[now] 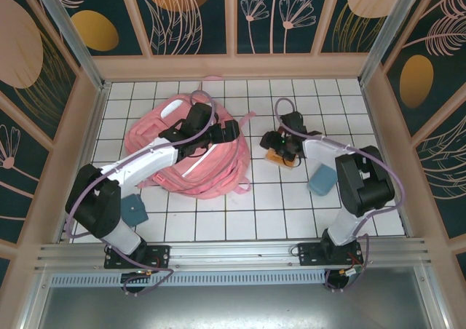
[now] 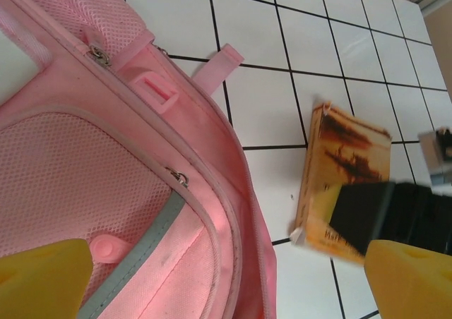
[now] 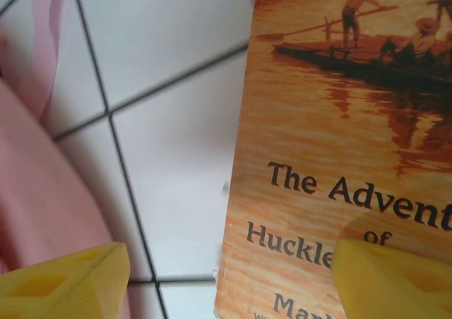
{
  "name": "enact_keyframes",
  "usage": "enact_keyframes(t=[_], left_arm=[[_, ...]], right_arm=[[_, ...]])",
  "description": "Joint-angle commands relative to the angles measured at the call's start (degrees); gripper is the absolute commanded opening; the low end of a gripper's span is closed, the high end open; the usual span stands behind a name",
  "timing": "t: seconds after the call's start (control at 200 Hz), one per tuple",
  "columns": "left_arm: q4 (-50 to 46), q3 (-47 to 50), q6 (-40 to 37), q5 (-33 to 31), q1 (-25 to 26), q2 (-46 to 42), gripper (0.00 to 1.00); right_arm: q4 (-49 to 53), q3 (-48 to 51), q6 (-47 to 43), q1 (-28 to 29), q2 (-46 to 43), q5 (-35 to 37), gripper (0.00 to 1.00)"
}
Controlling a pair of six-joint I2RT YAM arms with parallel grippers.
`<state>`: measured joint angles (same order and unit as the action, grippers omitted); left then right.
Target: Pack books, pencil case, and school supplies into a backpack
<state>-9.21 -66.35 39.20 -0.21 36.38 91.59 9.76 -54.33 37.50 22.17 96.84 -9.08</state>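
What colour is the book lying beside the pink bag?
Orange-brown book, with a raft scene and dark lettering; clearest in the right wrist view.

White-tiled tabletop (image 1: 291, 212) bearing pink backpack (image 1: 218, 170) left of centre, orange-brown book (image 2: 346, 157) just beside it, light blue pouch (image 1: 322, 179) toward the right, dark teal square item (image 1: 134, 209) near left.

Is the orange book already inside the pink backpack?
No, the orange book lies on the white tiles beside the backpack.
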Motion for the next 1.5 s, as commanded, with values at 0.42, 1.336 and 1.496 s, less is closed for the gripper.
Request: enact_keyframes(t=[0.42,1.336,1.496], left_arm=[[4.39,-1.57,2.75,7.01,-0.24,2.16,0.98],[6.61,-27.13,15.13,21.30,9.40,36.69,0.17],[5.58,-27.53,18.48,21.17,9.80,40.05,0.05]], right_arm=[[13.28,-1.95,-3.71,-8.14,-6.74,7.72,0.71],[8.98,1.23,-6.59,-10.00,-1.18,0.03,0.38],[8.79,1.32,-7.18,-10.33,-3.06,-2.15,0.34]])
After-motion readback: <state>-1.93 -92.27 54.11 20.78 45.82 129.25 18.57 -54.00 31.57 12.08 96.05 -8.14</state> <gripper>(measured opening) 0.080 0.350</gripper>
